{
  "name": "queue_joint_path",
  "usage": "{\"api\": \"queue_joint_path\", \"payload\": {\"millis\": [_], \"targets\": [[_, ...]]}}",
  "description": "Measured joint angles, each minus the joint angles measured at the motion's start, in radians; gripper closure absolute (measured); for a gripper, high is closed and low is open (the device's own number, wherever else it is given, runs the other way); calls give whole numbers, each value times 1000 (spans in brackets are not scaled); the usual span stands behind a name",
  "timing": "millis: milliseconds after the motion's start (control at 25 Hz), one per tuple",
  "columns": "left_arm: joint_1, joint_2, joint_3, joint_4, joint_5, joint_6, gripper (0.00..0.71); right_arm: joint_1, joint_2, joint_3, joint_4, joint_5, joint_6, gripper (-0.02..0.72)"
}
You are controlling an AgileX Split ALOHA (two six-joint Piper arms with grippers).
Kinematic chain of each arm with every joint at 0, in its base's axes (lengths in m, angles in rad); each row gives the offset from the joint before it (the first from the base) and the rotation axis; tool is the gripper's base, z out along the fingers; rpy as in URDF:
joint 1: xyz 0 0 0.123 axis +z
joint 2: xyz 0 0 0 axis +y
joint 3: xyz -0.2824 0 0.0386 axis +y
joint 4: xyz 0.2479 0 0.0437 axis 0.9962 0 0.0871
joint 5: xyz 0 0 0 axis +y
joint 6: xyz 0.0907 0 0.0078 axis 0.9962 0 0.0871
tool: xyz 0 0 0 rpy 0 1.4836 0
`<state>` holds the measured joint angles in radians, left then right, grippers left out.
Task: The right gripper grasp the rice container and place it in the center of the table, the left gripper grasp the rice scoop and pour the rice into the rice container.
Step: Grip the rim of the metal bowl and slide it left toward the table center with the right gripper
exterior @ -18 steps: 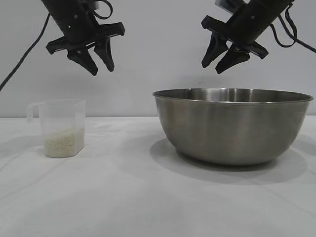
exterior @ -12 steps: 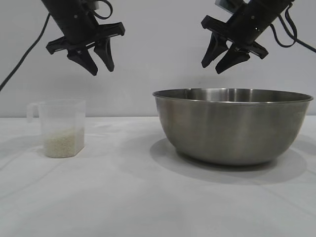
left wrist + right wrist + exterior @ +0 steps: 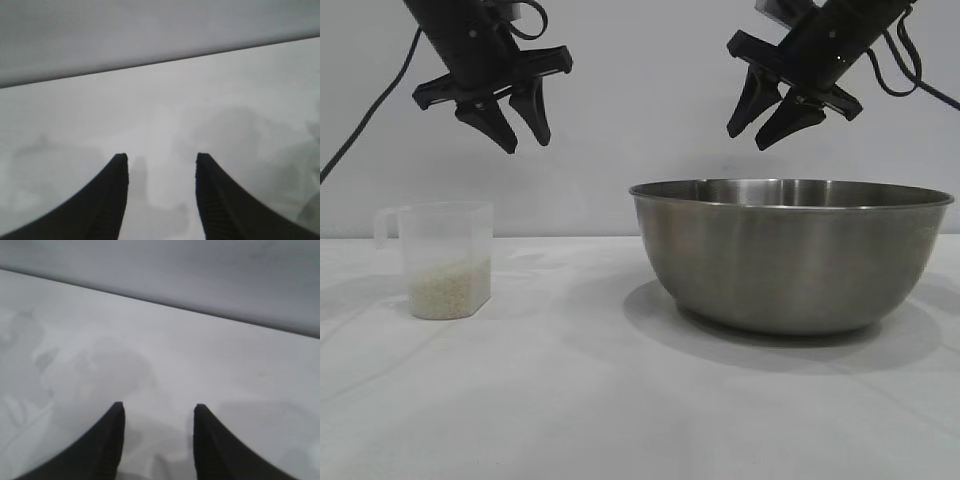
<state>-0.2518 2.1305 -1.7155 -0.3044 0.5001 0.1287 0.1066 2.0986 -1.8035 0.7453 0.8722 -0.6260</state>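
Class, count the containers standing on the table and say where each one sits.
2. The rice scoop stands at the exterior view's left, holding rice; the rice container sits at the right. Nothing seems hidden.

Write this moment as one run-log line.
left gripper: open, above rice scoop | right gripper: open, above rice container | nothing held

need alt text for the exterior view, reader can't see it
A large steel bowl sits on a white table at the right, and a small clear plastic cup with rice in its bottom stands apart at the left. Two black robot grippers hang open and empty above: the left gripper over the cup, the right gripper over the bowl.
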Motion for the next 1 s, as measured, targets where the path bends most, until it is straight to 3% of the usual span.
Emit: {"api": "queue_joint_path", "payload": {"millis": [200, 360, 640, 1000], "targets": [[0, 0, 0, 0, 0, 0, 441, -55, -50, 0, -132, 179, 126, 393], [0, 0, 0, 1, 0, 0, 441, -57, -50, 0, -245, 335, 187, 393], [0, 0, 0, 1, 2, 0, 441, -36, -52, 28, -422, 356, 301, 393], [0, 0, -7, 1, 2, 0, 441, 35, -63, 192, -443, 356, 304, 393]]}}
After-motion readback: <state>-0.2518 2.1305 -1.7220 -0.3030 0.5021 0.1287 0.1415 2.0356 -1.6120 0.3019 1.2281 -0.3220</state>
